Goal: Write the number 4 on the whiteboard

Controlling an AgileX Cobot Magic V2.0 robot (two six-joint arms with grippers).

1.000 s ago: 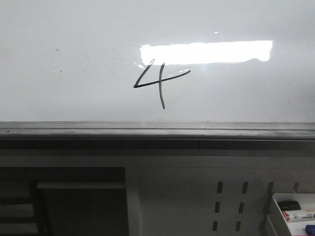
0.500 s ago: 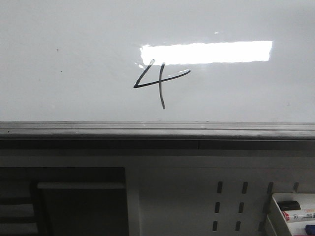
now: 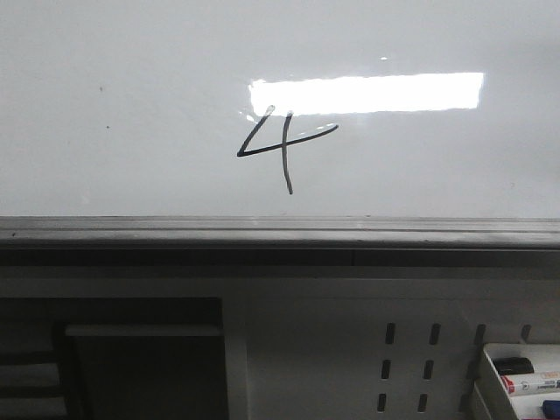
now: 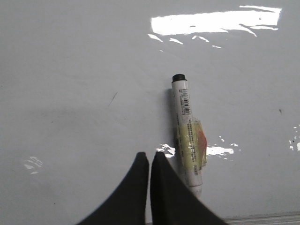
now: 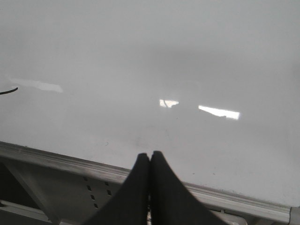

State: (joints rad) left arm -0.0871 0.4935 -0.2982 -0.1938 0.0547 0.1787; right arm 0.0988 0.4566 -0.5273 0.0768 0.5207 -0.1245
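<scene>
The number 4 [image 3: 284,144] is drawn in thin black ink on the whiteboard [image 3: 131,105], just below the bright light reflection. Neither gripper shows in the front view. In the left wrist view my left gripper [image 4: 149,157] is shut and empty over the whiteboard [image 4: 70,93]. A white marker [image 4: 187,126] with a black cap and yellow tape lies on the board just beside the fingers, not between them. My right gripper [image 5: 150,155] is shut and empty at the whiteboard's [image 5: 187,56] lower edge. A short black stroke [image 5: 8,90] shows at that view's edge.
A dark grey edge rail [image 3: 280,232] runs below the board and also shows in the right wrist view [image 5: 61,159]. Under it is a grey perforated panel [image 3: 420,350] with slots. A white tray [image 3: 487,385] holding markers sits at the lower right.
</scene>
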